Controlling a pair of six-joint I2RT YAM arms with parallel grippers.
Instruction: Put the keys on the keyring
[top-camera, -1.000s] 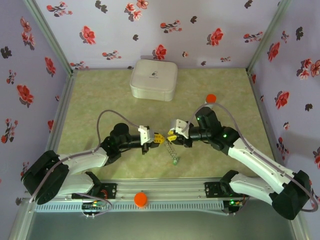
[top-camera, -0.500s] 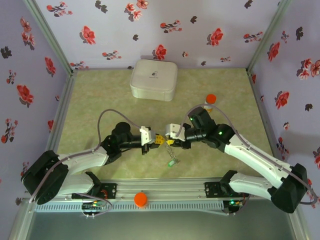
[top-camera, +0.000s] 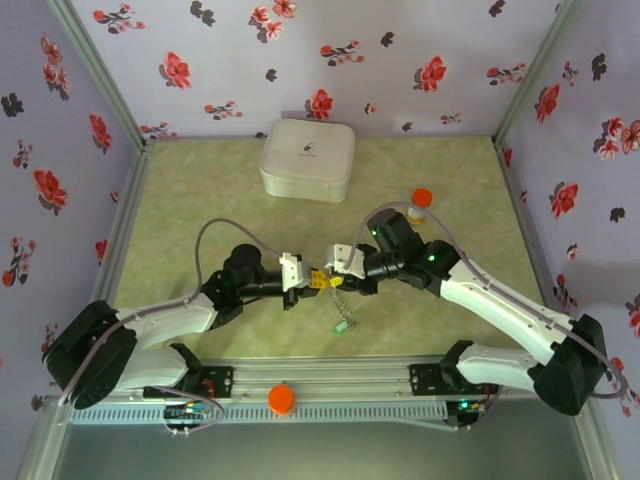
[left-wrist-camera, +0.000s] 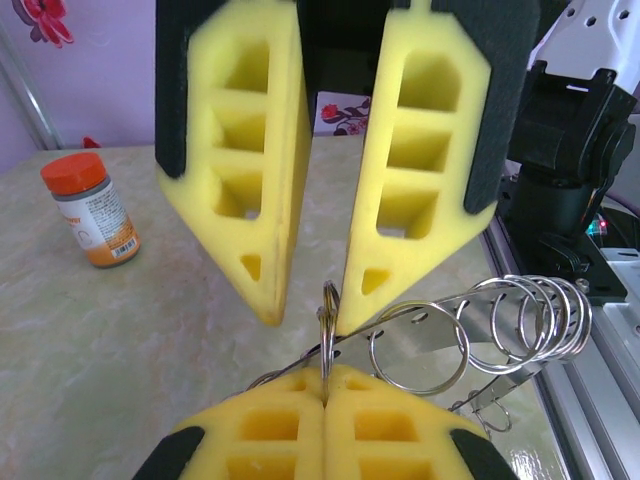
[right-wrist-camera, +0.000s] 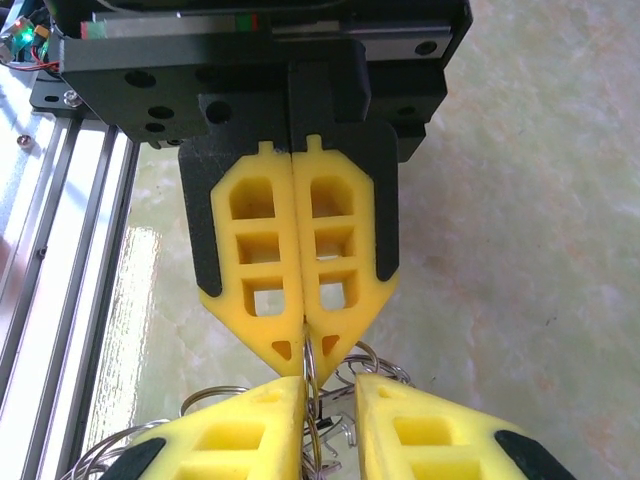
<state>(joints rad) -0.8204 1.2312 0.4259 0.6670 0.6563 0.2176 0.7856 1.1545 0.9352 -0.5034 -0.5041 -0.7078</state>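
**Where the two arms meet, a ring is pinched**

Seen from above, the green tab (top-camera: 343, 325) sits nearest the arm bases, at the low end of a thin chain (top-camera: 338, 300); just beyond, the left gripper (left-wrist-camera: 325, 375) has its jaws pressed together on the keyring (left-wrist-camera: 326, 315), held edge-on; the right gripper (left-wrist-camera: 306, 318) faces it, jaws apart, tips either side of that ring; a coil of wire rings (left-wrist-camera: 520, 315) trails beside; farther off stands an orange-capped bottle (left-wrist-camera: 92, 208); a white case (top-camera: 307, 158) sits at the back of the tabletop (top-camera: 200, 190).

I can read no words or numbers anywhere. The white case (top-camera: 306, 159) has a small dark mark on its lid, too small to make out. The print on the orange-capped bottle's (left-wrist-camera: 92, 208) label is too blurred to read.
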